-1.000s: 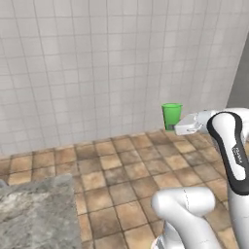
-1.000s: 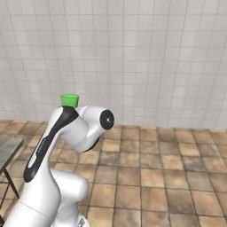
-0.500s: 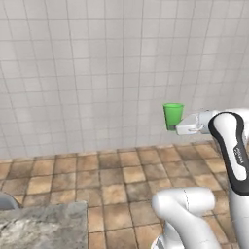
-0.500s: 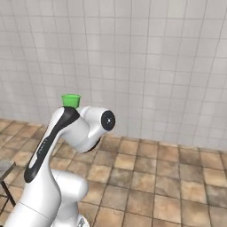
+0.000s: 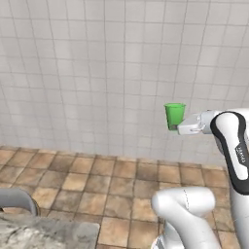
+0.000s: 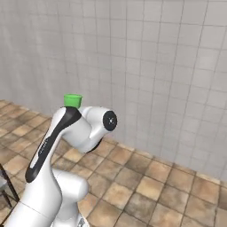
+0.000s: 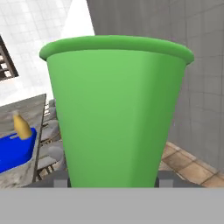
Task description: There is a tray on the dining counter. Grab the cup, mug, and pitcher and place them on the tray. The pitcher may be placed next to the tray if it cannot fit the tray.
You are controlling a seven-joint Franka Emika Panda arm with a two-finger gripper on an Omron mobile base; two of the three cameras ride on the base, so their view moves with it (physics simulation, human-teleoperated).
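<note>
The cup (image 5: 174, 115) is a bright green tapered tumbler, held upright in the air in front of a tiled wall. My gripper (image 5: 175, 128) is shut on its lower part. In the right base view the cup (image 6: 72, 100) peeks over the arm's elbow. In the hand view the cup (image 7: 116, 113) stands large between the fingertips (image 7: 61, 181). Behind it to the left, the blue tray (image 7: 15, 153) lies on the dining counter (image 7: 27, 107), and the yellow pitcher (image 7: 21, 125) stands at the tray. The mug is out of view.
A corner of grey marbled counter (image 5: 44, 236) and a grey chair back (image 5: 19, 199) sit at the lower left of the left base view. Brown floor tiles (image 5: 121, 180) run up to the tiled wall (image 5: 97, 73). Grey stools (image 7: 52, 131) line the counter's side.
Both base views have shifted, so the base has moved: the counter corner has slid to the lower right and the wall looms larger. The cup stays in the gripper.
</note>
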